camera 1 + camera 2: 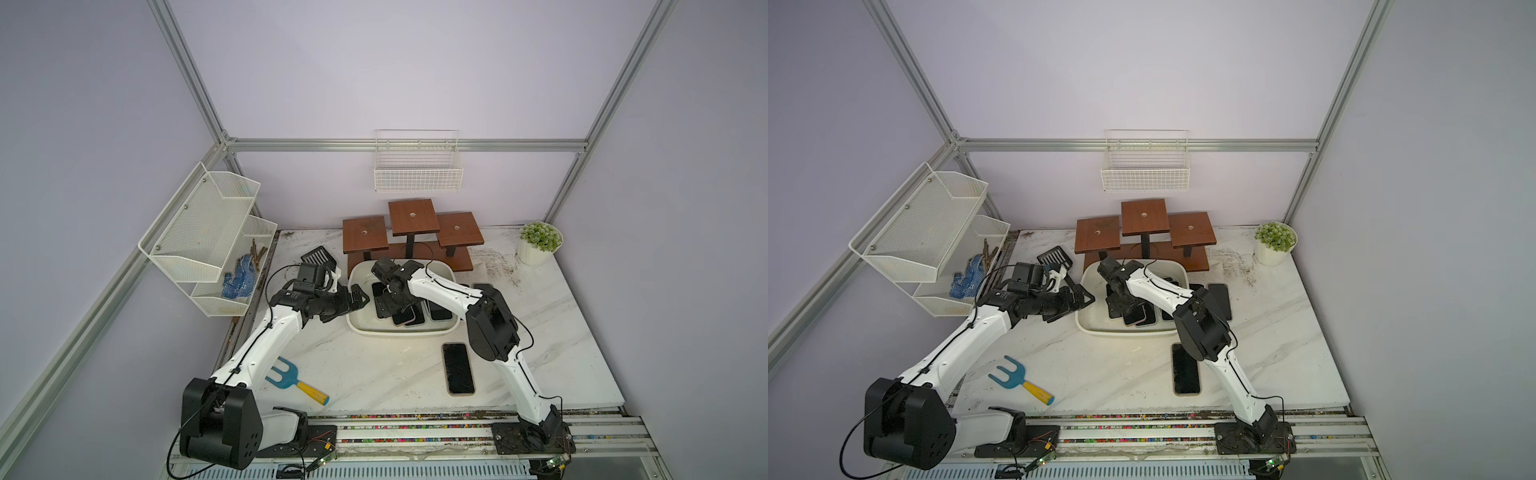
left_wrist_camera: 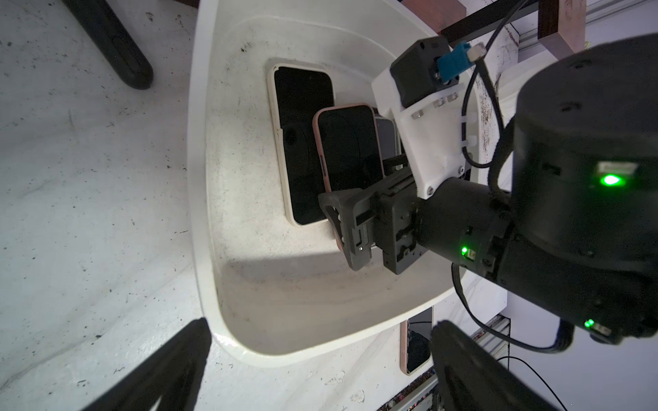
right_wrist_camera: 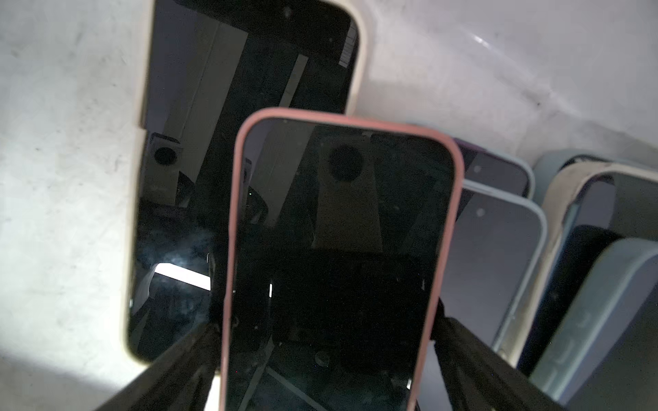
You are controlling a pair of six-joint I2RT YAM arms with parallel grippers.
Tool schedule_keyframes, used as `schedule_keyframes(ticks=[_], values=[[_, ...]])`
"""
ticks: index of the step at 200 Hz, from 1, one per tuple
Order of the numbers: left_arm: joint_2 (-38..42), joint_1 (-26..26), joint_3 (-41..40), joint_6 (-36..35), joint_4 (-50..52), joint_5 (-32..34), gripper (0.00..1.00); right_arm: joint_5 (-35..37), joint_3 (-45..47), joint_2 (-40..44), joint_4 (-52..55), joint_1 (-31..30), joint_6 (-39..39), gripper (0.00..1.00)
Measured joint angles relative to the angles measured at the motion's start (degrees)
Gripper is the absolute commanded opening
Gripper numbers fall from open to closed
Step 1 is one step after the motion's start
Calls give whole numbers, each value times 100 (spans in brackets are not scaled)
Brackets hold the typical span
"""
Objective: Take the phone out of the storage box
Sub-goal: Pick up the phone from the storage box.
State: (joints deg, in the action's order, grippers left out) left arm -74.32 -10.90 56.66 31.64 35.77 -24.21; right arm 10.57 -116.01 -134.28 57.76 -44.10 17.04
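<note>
The storage box (image 1: pixel 399 332), a shallow white tub, sits mid-table in both top views and holds several phones. My right gripper (image 1: pixel 392 305) reaches down into it. In the right wrist view it (image 3: pixel 327 325) is open, one finger on each side of a pink-cased phone (image 3: pixel 338 249) that lies on top of the others. A cream-cased phone (image 3: pixel 242 106) lies flat beside it. My left gripper (image 1: pixel 353 305) is open and holds nothing. It hovers at the box's left rim (image 2: pixel 203 249), with the box corner between its fingers.
Another phone (image 1: pixel 458 368) lies on the table in front of the box, beside the right arm. Wooden risers (image 1: pixel 411 232) stand behind the box, a potted plant (image 1: pixel 540 243) at the back right. A blue garden fork (image 1: pixel 291 380) lies front left. A mesh shelf (image 1: pixel 208 237) hangs left.
</note>
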Motion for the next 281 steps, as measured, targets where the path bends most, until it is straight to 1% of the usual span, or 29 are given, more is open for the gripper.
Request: schedule_keyframes(ticks=[5,18,31,38,42,50,146,228,249,262,281], values=[[0,0,-7,0,-2,0,100,20,-13,-13,13,0,9,99],[4,0,-26,0,-2,0,100,61,-68,-55,52,0,35,89],[4,0,-33,-2,2,0,100,81,-131,-92,59,0,50,74],[9,0,-33,-2,2,0,100,105,-160,-109,68,-2,74,68],[11,0,-33,-2,2,0,100,105,-173,-114,70,-2,70,60],[17,0,-33,-2,2,0,100,98,-186,-116,72,-2,66,55],[28,0,-33,4,-11,-31,100,195,-192,24,232,20,92,54],[-149,-7,-31,76,-326,-299,100,35,-214,1130,313,317,201,50],[-236,-66,-26,90,-446,-363,100,-9,109,1558,295,424,238,49],[-330,-181,-2,96,-538,-398,100,-31,503,1928,286,498,269,49],[-533,-413,96,149,-643,-437,100,-90,1322,2614,199,673,352,50]])
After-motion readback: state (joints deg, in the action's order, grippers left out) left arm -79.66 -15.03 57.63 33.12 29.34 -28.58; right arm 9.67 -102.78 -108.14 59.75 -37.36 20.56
